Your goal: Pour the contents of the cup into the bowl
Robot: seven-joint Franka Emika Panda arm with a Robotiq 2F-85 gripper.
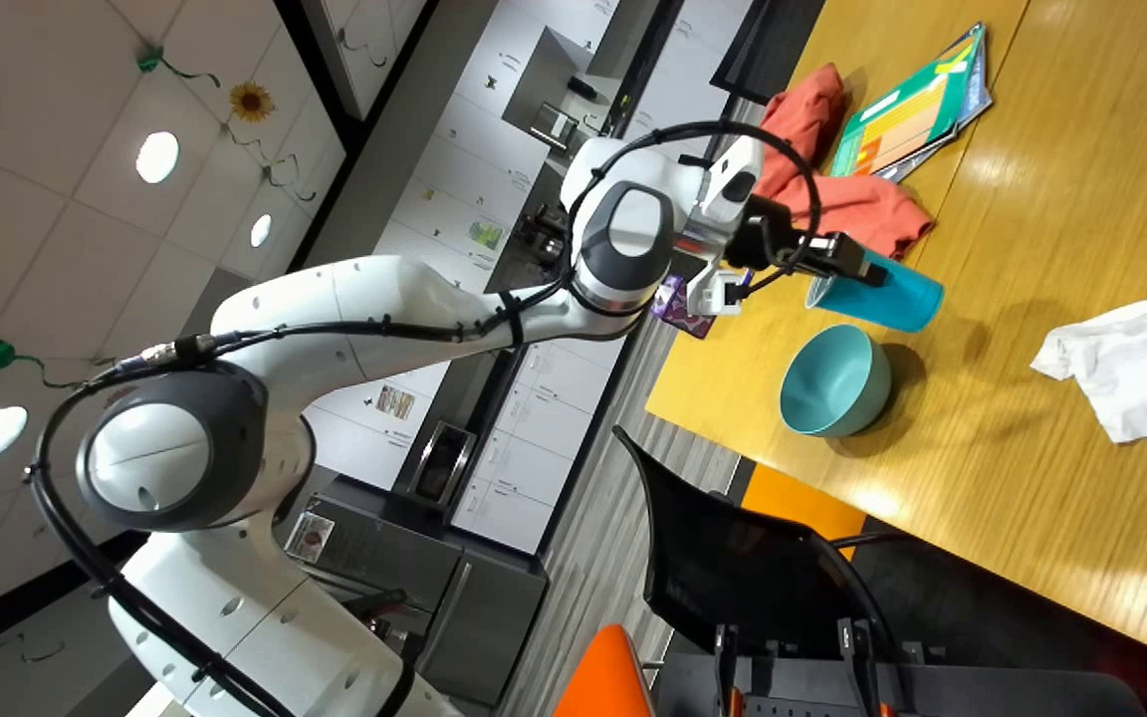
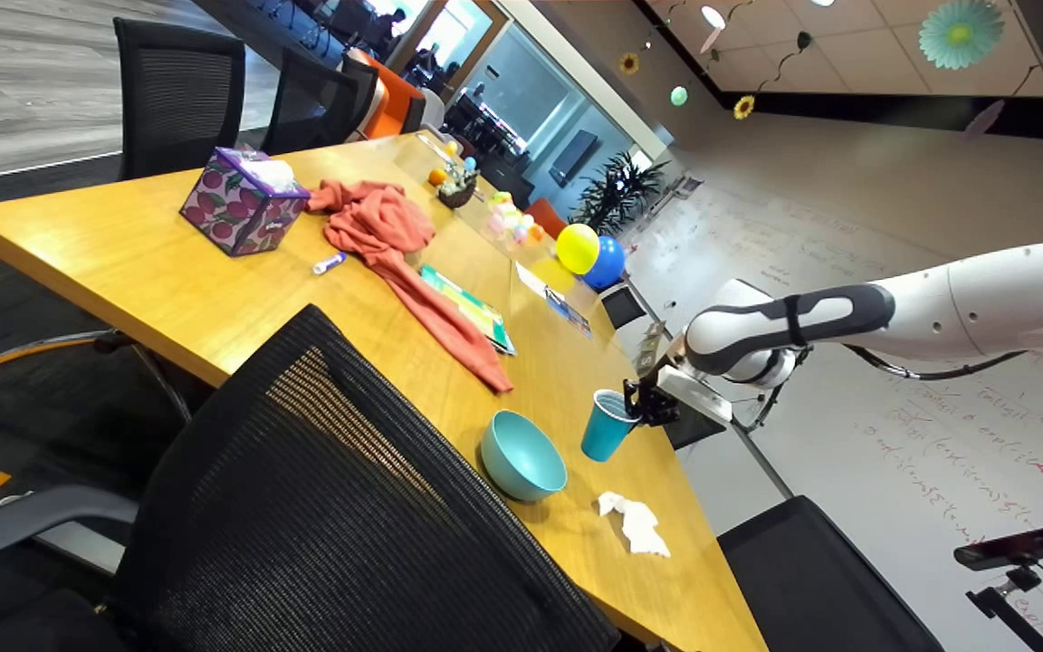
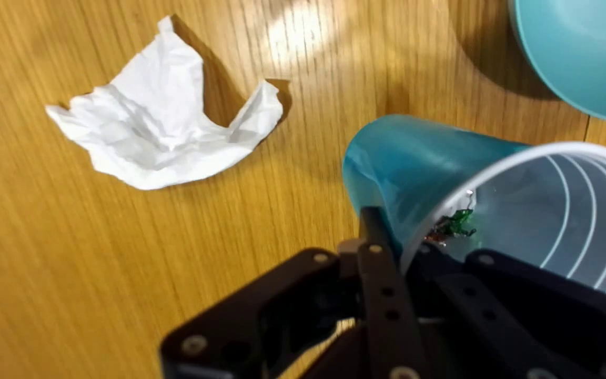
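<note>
My gripper (image 3: 400,231) is shut on the wall of the teal-blue cup (image 3: 418,158) near its rim, one finger outside and one inside. The cup also shows in both exterior views (image 1: 887,291) (image 2: 607,430). It is held above the table, its shadow apart from its base, and it looks roughly upright. Its contents (image 3: 455,223), small green, reddish and shiny bits, lie inside the cup and are partly hidden by the rim and finger. The wider teal bowl (image 2: 526,471) stands on the table beside the cup, apart from it. The bowl is partly cut off in the wrist view (image 3: 582,68).
A crumpled white tissue (image 3: 166,126) lies on the table (image 1: 1081,199) near the cup. An orange-red cloth (image 2: 386,226), booklets (image 1: 917,110), a marker (image 2: 330,263) and a tissue box (image 2: 245,201) lie farther along. A black chair (image 2: 304,507) stands at the table's edge beside the bowl.
</note>
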